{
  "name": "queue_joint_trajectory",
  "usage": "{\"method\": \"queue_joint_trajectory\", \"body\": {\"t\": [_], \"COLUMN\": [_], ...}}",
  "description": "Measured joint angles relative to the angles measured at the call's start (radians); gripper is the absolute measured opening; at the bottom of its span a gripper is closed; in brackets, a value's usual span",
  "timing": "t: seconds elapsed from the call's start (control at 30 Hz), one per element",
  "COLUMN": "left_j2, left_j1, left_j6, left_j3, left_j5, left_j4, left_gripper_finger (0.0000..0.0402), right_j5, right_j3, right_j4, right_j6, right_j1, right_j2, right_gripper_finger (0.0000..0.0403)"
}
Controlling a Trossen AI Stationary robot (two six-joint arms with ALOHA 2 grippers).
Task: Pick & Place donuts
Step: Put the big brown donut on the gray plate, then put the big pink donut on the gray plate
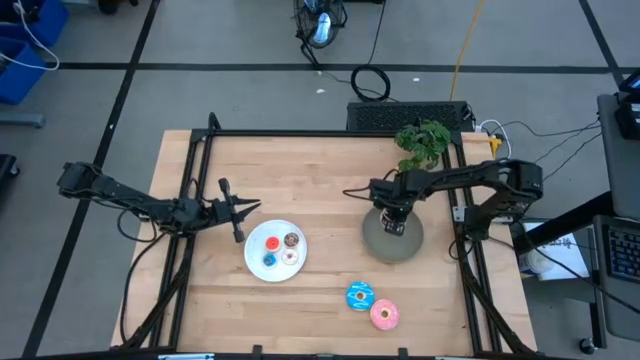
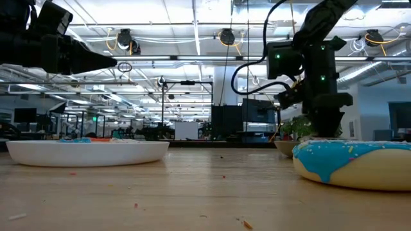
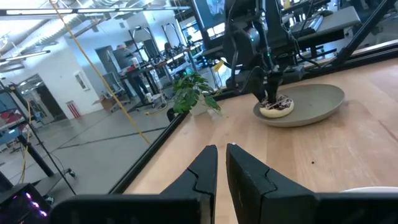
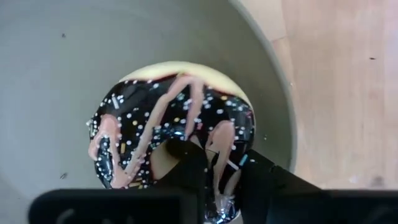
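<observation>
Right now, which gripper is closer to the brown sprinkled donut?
The right gripper: it is down on the brown sprinkled donut in the grey plate. The left gripper waits across the table, beside the white plate.

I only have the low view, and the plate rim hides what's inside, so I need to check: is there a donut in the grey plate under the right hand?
Observer: Yes. The brown sprinkled donut lies flat in the grey plate, with the right hand down at its ring.
Operator: What's on the white plate?
Observer: The white plate holds four tiny donuts: red, brown, blue and pale pink.
Operator: And the left hand?
Observer: The left hand is shut and empty, beside the white plate.
</observation>
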Motion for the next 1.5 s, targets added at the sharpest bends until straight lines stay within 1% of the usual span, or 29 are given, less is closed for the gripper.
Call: {"method": "queue_joint_trajectory", "body": {"t": [0.1,0.2,0.3,0.43,0.57,0.63,0.7,0.8,0.87,0.97,1.13,1.27,1.37,1.5], "left_j2": [0.0,0.0,0.0,0.0,0.0,0.0,0.0,0.0,0.0,0.0,0.0,0.0,0.0,0.0], "left_j1": [0.0,0.0,0.0,0.0,0.0,0.0,0.0,0.0,0.0,0.0,0.0,0.0,0.0,0.0], "left_j6": [0.0,0.0,0.0,0.0,0.0,0.0,-0.001,-0.001,-0.001,-0.001,-0.01,-0.01,-0.011,-0.014], "left_j3": [0.0,0.0,0.0,0.0,0.0,0.0,0.0,0.0,0.0,0.0,0.0,0.0,0.0,0.0], "left_j5": [0.0,0.0,0.001,0.001,0.002,0.002,0.002,0.002,0.002,0.002,0.002,0.002,0.002,0.002], "left_j4": [0.0,0.001,0.001,0.001,0.001,0.001,0.001,0.002,0.002,0.007,0.026,0.026,0.025,0.025], "left_gripper_finger": [0.0042,0.0042,0.0042,0.0042,0.0042,0.0042,0.0042,0.0042,0.0042,0.0042,0.0042,0.0042,0.0042,0.0042], "right_j5": [0.008,0.044,0.064,0.082,0.107,0.102,0.094,0.042,0.016,0.014,0.008,-0.011,-0.011,-0.032], "right_j3": [0.02,0.054,0.082,0.12,0.194,0.241,0.298,0.365,0.395,0.431,0.472,0.486,0.524,0.631], "right_j4": [-0.033,-0.087,-0.137,-0.178,-0.29,-0.357,-0.443,-0.516,-0.508,-0.481,-0.465,-0.424,-0.367,-0.304], "right_j6": [0.0,0.023,0.031,0.027,0.026,0.036,0.087,0.161,0.196,0.247,0.38,0.438,0.446,0.446], "right_j1": [0.0,0.0,0.0,0.001,0.001,0.002,0.015,0.076,0.144,0.26,0.446,0.58,0.661,0.726], "right_j2": [-0.006,-0.015,-0.014,-0.013,-0.026,-0.029,-0.04,-0.054,-0.055,-0.044,-0.004,0.024,0.051,0.127], "right_gripper_finger": [0.0103,0.0143,0.0174,0.0202,0.0217,0.0219,0.0217,0.021,0.0205,0.0196,0.018,0.0166,0.0156,0.0137]}}
